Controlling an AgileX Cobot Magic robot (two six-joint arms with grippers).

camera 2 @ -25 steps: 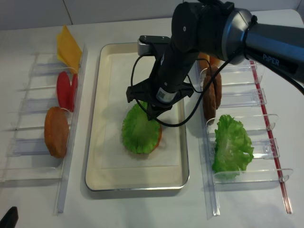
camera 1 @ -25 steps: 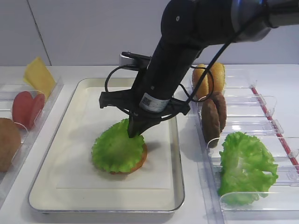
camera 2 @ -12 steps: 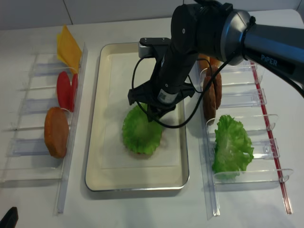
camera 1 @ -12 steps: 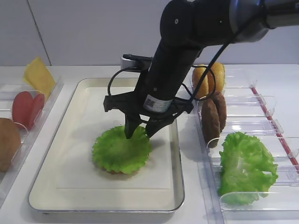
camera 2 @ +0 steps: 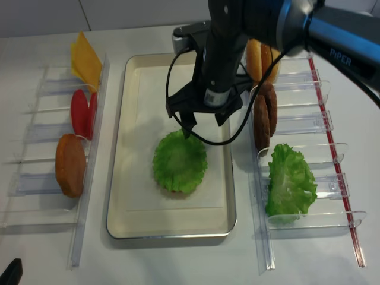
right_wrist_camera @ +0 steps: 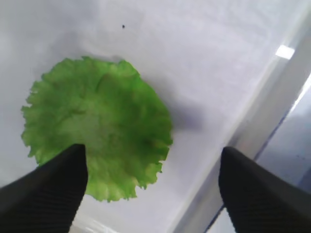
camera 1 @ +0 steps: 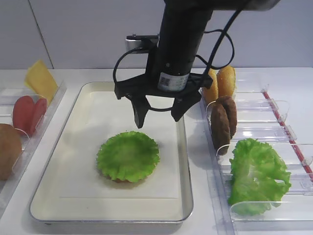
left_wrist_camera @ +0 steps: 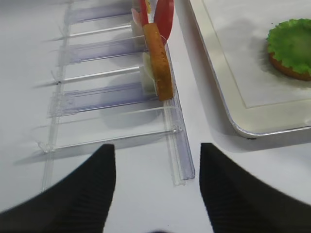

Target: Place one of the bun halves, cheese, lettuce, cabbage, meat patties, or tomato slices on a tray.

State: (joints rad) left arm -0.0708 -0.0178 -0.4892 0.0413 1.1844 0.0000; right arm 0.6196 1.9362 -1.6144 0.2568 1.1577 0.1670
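The right gripper (camera 1: 158,111) hangs above the tray (camera 1: 73,147) with its two fingers spread wide and nothing between them; the lettuce (camera 1: 128,155) lies flat below it, clear of both fingers, resting on a bun half (left_wrist_camera: 286,69) whose brown edge shows under the leaf in the left wrist view. The placing looks done, so the step in hand is the getaway, and doing it well means lifting straight up with the fingers held apart, so that neither tip catches the frilly edge and drags the leaf off the bun. Only once well above the tray should the arm swing toward the next ingredient. The left gripper (left_wrist_camera: 156,194) waits low beside the left-hand bins (left_wrist_camera: 112,92), its fingers apart and empty. The tray holds just that one stack on its paper liner, near the middle and toward the front. In the left-hand bins stand the cheese (camera 1: 40,80) at the back, then the tomato slices (camera 1: 28,112), then another bun half (camera 1: 9,151) upright on its edge. In the right-hand bins (camera 1: 274,132) stand two more bun halves (camera 1: 220,84) at the back, the meat patties (camera 1: 223,122) on edge in front of them, and a big bunched green leaf (camera 1: 256,175) nearest the front.
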